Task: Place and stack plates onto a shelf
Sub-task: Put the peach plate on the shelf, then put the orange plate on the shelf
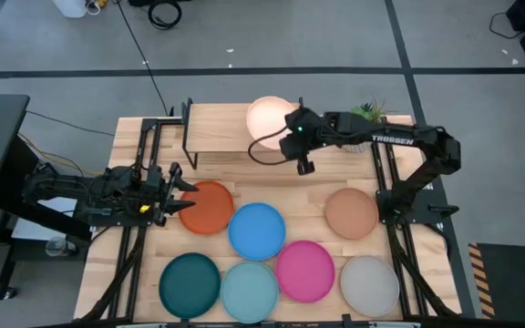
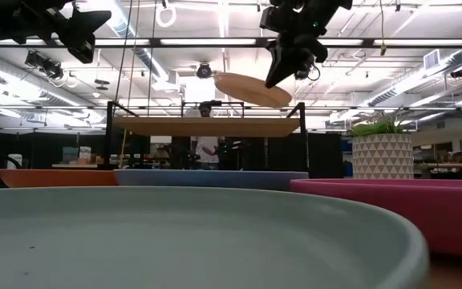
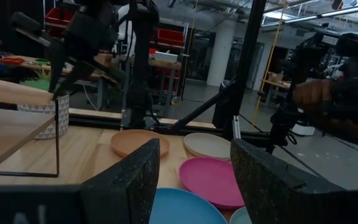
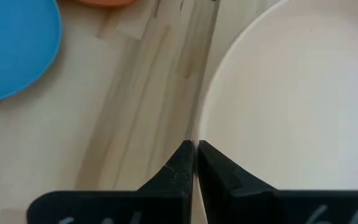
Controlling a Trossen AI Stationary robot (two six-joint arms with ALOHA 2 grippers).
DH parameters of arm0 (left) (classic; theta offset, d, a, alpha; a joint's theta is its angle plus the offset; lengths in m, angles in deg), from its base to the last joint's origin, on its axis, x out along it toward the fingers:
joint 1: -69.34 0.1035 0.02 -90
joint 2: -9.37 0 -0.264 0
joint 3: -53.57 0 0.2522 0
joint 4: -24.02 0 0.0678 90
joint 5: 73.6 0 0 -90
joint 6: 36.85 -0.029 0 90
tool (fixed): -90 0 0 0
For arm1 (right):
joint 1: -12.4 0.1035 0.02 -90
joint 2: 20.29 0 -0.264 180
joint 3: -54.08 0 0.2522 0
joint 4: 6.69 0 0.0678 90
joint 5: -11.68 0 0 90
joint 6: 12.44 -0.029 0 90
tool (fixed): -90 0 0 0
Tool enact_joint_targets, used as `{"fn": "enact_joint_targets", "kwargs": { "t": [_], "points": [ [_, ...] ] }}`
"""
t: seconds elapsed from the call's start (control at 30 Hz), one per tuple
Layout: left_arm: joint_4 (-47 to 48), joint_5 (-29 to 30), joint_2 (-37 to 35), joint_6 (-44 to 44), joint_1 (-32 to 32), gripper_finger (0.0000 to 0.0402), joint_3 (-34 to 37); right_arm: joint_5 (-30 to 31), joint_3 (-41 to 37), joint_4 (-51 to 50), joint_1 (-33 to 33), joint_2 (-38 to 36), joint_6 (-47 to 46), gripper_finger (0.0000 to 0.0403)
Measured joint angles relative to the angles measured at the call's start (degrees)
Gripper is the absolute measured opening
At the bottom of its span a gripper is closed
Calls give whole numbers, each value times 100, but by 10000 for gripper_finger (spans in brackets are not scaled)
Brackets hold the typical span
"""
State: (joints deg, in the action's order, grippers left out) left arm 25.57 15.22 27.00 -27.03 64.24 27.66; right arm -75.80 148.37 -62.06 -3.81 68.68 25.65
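My right gripper is shut on the peach plate, which hangs tilted above the shelf, a light wood top on thin black legs at the table's far side. My left gripper is open and raised, beside the left edge of the orange plate, touching nothing. The blue plate, brown plate, pink plate, grey plate, dark teal plate and light teal plate lie flat on the table. My right gripper pinches the peach plate's rim on its near right side between both fingers. The fingers come slanting down from above. The plate is lifted clear and tilted above the shelf top.
A potted plant stands at the shelf's right end. Black rails run along the table's left and right sides. A person stands in the room beyond the shelf. Bare wood shows between the shelf and the plates.
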Motion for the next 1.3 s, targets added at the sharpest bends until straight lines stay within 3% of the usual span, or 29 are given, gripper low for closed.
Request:
{"fn": "enact_joint_targets", "kwargs": {
  "t": [0.23, 0.6, 0.9, 1.1, 1.3],
  "points": [
    [-37, 15, 0, -2, -2, 204, 0, -555, 5, -158, -305, 131, 363, 22],
    [-11, 55, 0, 56, -1, 204, -2, -172, 5, -266, -381, 525, 547, 35],
    [5, 54, 0, 68, -2, 204, -2, 146, 17, -268, -299, 557, 539, 93],
    [428, 131, 15, -733, -1, 197, -480, 833, 589, -625, 91, 516, 93, 135],
    [1692, 304, 615, -1143, -2, 188, -1265, 880, 980, -945, 700, 498, -1283, 151]
  ]
}}
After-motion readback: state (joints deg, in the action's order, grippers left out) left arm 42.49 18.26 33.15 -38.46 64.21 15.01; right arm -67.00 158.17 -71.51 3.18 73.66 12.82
